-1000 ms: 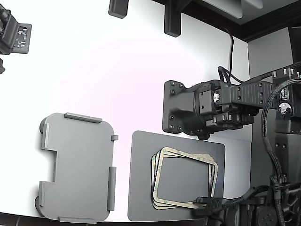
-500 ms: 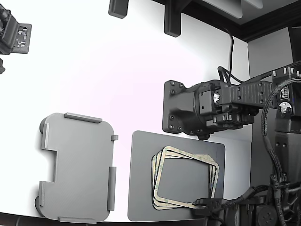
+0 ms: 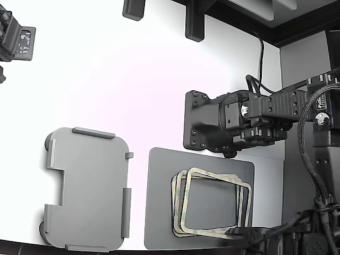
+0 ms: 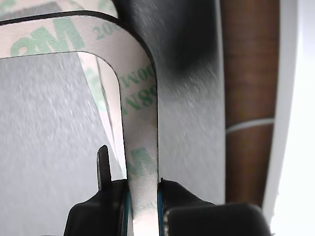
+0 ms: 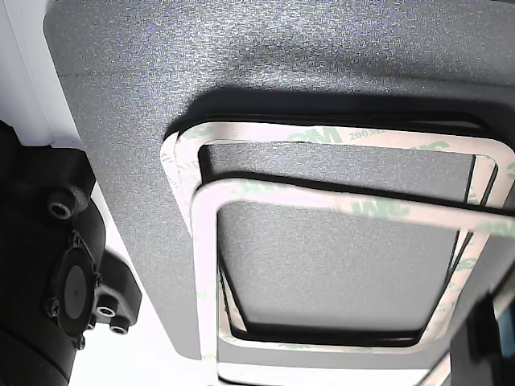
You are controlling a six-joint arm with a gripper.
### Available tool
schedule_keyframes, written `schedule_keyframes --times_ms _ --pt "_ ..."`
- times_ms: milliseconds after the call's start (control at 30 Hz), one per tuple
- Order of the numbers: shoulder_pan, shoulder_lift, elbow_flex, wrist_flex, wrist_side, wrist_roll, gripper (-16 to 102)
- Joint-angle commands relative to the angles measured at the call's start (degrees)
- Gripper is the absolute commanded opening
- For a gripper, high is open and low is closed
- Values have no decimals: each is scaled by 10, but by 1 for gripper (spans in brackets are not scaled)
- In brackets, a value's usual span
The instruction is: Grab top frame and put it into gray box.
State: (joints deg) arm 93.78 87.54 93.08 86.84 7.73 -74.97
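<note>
The gripper (image 4: pixel 142 196) pinches one side rail of the top frame (image 3: pixel 212 204) between both jaws (rail's broad face showing in the wrist view). The frame sits tilted above the remaining frames (image 3: pixel 176 204) on the dark mat (image 3: pixel 159 202). The gray box (image 3: pixel 87 188) lies beside the mat, towards the exterior view's left.

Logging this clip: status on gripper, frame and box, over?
Gripper shut on top frame, one edge pinched. Frame skewed off the stack on the dark mat. Gray box empty, path across the table unobstructed.
</note>
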Motion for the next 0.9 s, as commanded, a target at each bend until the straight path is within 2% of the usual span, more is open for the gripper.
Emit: schedule_keyframes --times_ms 0,100,233,367,633,733,867 --pt "-25 17 -60 23 33 68 -11" --pt "-45 42 -89 23 66 191 -11" --pt "-71 40 -167 70 127 291 -11" --pt "-112 44 -210 79 157 416 -11" --pt "-247 68 -257 79 163 645 -11" --pt "-288 101 -222 80 185 754 -11" --pt "-362 121 -216 80 180 778 -11"
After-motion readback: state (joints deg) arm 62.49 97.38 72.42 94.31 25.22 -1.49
